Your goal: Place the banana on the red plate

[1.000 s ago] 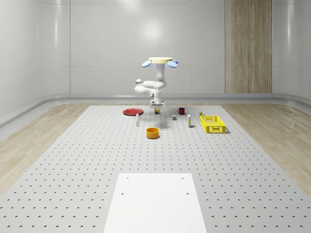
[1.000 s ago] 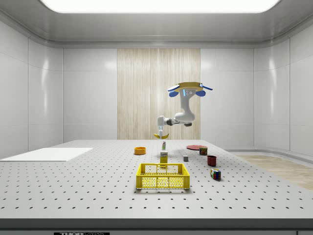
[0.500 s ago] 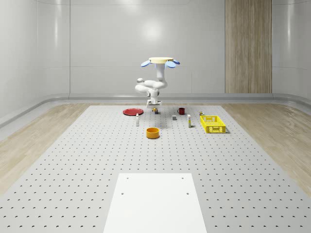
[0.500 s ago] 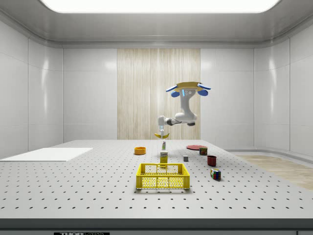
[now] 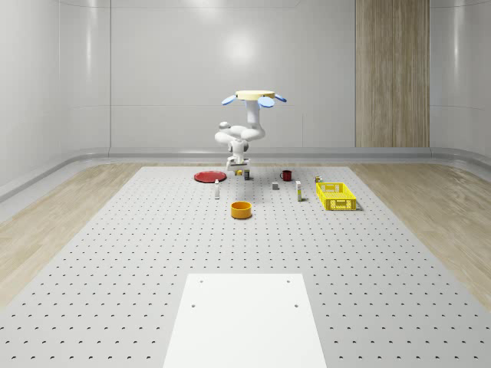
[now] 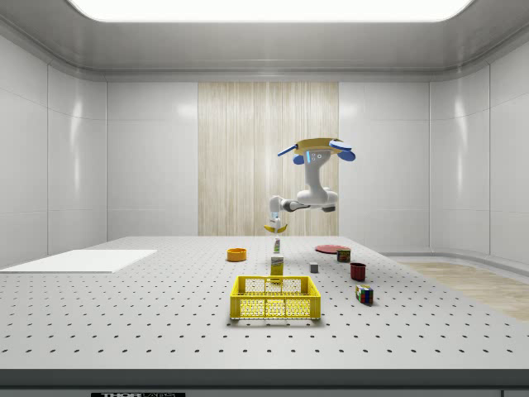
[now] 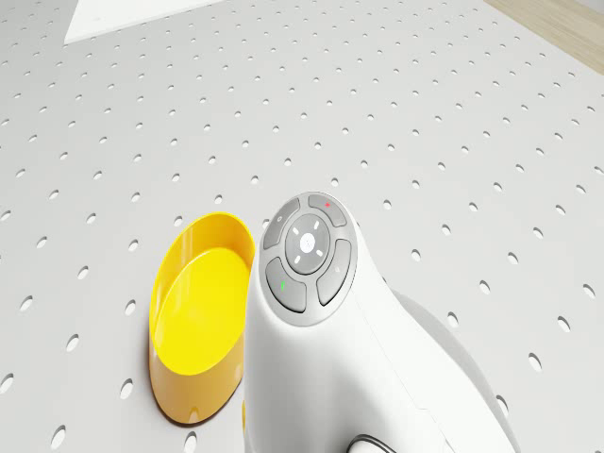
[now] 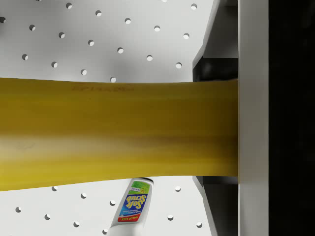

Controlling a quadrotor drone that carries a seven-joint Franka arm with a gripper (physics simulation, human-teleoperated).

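Drone (image 5: 255, 96) hovers above tabletop (image 5: 153, 253), centre frame; claw (image 6: 274, 226) clamped on banana (image 6: 275, 227), airborne. Grasp, lift done. Red plate (image 5: 209, 176), lower left of drone, awaits: carry and release remain.

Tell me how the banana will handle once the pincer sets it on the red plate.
The banana is curved, so it may rock or roll slightly on the red plate. Its smooth skin looks slippery against the pincer finger. It hangs level in the side view without sagging, so it is probably stiff.
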